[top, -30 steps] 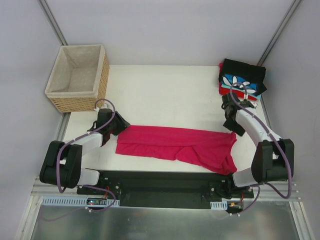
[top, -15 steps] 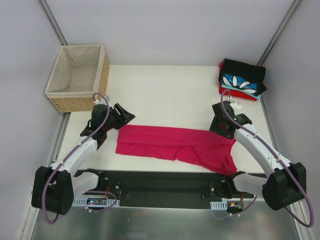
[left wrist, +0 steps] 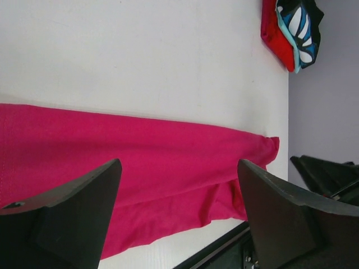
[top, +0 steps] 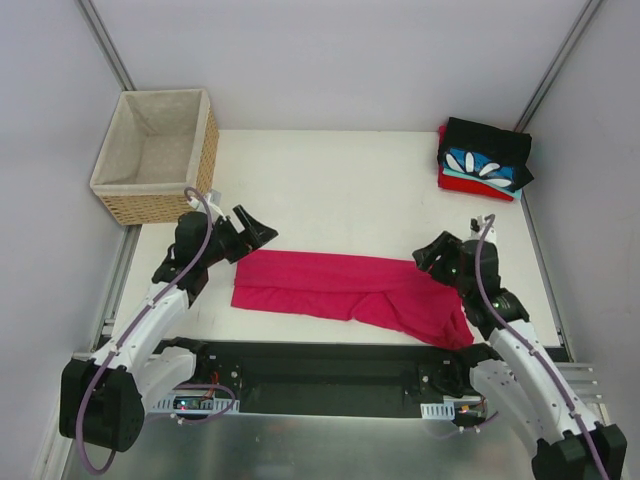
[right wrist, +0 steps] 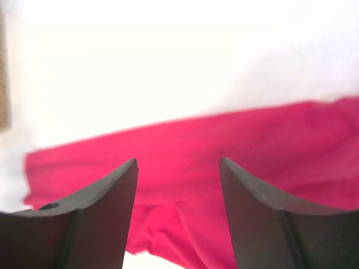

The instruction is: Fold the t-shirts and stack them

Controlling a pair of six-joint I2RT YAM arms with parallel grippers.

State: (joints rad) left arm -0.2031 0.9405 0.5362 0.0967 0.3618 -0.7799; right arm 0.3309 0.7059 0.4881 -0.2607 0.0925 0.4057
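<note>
Red tee (top: pixel 476 187) mostly hidden under blue-print tee (top: pixel 482 165) & black tee (top: pixel 490 140).

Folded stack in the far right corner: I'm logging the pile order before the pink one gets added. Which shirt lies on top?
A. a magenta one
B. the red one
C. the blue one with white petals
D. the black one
D: in the top view the black shirt lies uppermost, with the blue petal-print shirt peeking out beneath it and the red shirt showing lowest at the near edge.
</note>
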